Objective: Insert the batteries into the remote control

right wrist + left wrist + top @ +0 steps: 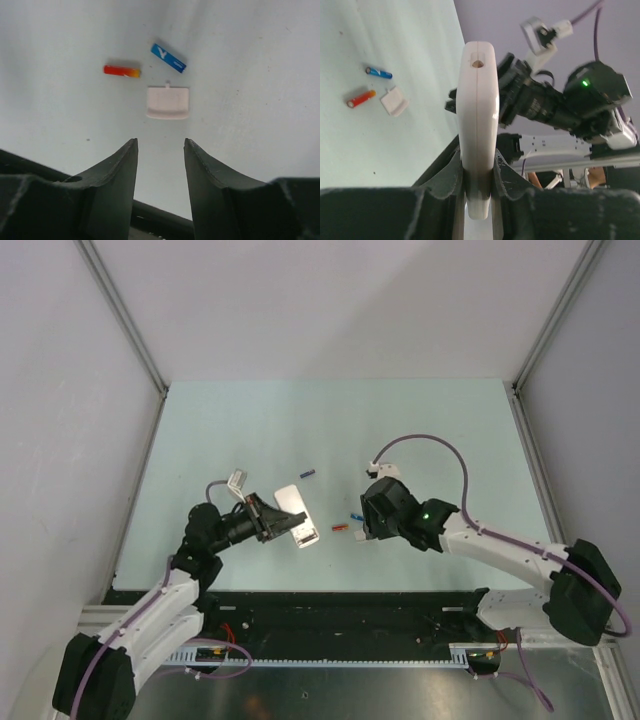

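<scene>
Remote control (477,90): clamped in left claw (477,175), pinched across its two broad faces near the middle, both ends sticking out to the sides of the fingers. Seen edge-on from the left wrist, showing a white rim with a seam down the middle and a small round hole near the far end. From above, is left of centre over the pale green counter (420,430), slanted, white side up, with the claw across its middle. Lifted clear of the counter.

Just right of the remote control, from above: orange-red battery (338,528), lying flat. A little further right of the remote control: blue battery (355,516), near the orange-red one but apart from it. Beyond the remote control, away from the arm bases: dark blue battery (307,474), alone and flat on the counter.

Small white cover piece (168,102): on the same side of the remote control as the orange-red and blue batteries, just beside both, touching neither.

Right claw (160,145): further right of the remote control than the cover piece. Jaws part-way apart, nothing between the fingers. Fingertips aimed at the cover piece, stopping short of it.
</scene>
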Robot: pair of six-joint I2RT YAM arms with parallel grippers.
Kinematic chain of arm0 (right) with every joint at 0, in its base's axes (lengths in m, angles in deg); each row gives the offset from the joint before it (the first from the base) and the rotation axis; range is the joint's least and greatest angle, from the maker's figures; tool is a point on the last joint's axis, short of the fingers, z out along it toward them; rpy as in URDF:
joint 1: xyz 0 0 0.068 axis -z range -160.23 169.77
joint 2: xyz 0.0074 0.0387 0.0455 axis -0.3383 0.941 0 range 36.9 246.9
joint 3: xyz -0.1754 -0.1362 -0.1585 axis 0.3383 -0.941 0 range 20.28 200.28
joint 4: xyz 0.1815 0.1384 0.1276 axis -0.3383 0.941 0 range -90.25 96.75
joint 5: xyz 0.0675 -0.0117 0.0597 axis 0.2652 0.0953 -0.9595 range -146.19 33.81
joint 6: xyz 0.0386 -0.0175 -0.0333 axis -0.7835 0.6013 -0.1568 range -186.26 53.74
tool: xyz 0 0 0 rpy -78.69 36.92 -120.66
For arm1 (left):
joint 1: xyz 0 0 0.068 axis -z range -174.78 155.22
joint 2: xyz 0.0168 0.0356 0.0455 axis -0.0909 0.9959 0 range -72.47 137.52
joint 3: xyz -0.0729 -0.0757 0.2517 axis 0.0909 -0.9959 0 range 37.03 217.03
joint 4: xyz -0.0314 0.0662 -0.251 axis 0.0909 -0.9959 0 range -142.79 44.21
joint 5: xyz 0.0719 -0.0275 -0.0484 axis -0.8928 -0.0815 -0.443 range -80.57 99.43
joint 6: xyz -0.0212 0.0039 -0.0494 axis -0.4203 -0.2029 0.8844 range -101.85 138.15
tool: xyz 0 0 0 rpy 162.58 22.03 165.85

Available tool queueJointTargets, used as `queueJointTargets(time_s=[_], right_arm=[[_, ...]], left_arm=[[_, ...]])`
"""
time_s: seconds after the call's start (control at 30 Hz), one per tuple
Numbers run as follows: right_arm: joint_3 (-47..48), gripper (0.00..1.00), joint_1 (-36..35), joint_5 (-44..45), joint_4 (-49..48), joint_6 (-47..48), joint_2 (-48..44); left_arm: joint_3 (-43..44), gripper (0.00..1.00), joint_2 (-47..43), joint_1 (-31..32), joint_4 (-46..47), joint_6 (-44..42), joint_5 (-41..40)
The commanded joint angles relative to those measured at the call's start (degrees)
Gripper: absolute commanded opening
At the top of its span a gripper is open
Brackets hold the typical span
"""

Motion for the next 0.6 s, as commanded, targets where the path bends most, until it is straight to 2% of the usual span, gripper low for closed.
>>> queueJointTargets(time_s=[0.0, 0.13, 0.43, 0.57], right_arm=[[-0.9, 0.46, 0.2, 3.5, -3.8, 4.0, 3.8], [-0.8, 0.46, 2.1, 1.2, -10.0, 6.0, 8.5], [1.8, 0.46, 4.4, 0.1, -14.0, 7.5, 16.4], [2.8, 0.53, 5.5, -0.2, -14.5, 6.6, 17.7]], left_arm=[[-1.0, 0.00, -5.1, -0.2, 2.4, -2.3, 4.9], [-1.5, 0.00, -8.5, -0.2, 2.3, -2.3, 6.3], [-5.9, 0.00, -12.1, -0.3, 2.4, -1.0, 6.2], [-6.2, 0.00, -11.7, -0.3, 2.4, -1.0, 6.1]])
